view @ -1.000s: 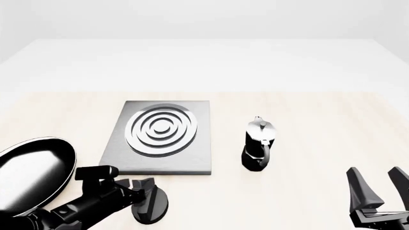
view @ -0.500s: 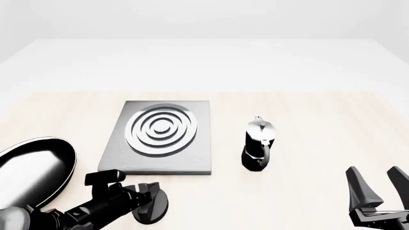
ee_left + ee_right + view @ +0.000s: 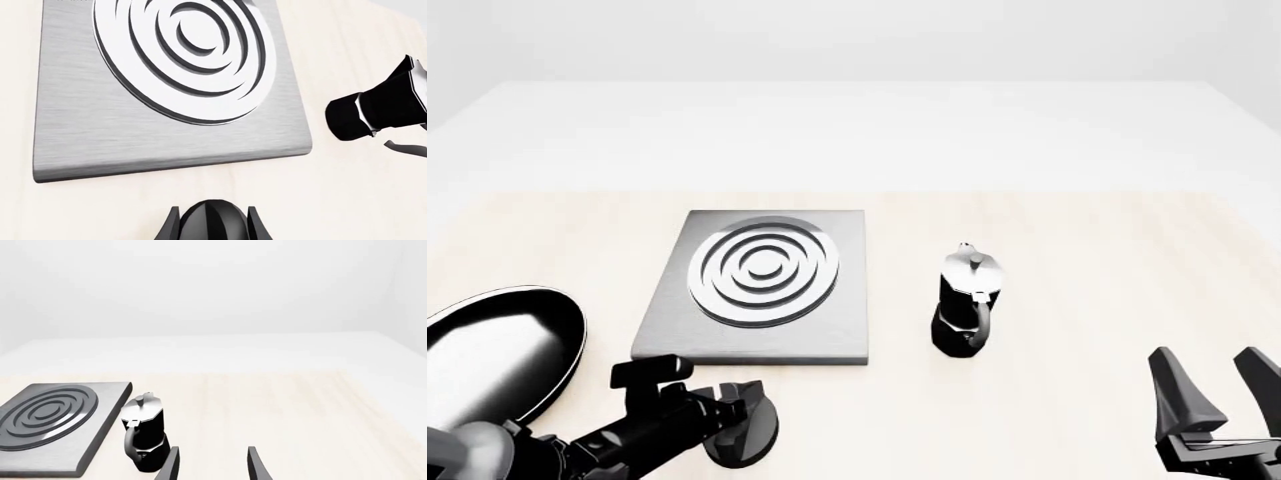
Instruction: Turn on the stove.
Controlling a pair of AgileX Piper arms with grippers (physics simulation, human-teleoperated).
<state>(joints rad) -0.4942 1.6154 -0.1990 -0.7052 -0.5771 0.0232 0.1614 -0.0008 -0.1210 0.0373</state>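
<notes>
Two risks for you: the left end effector (image 3: 742, 428), open around the knob (image 3: 212, 221) just before the stove (image 3: 761, 285) near the desk (image 3: 1068, 300) front edge, could slip off its ridge or twist too little. Only your left wrist view shows fingers flanking it; the right end effector (image 3: 1218, 392) idles released.

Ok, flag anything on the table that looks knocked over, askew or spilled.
Nothing stands out. The stove lies flat, the moka pot stands upright beside it, and the frying pan sits at the near left edge. The left hand is at the knob; the right hand is open, off to the side.
</notes>
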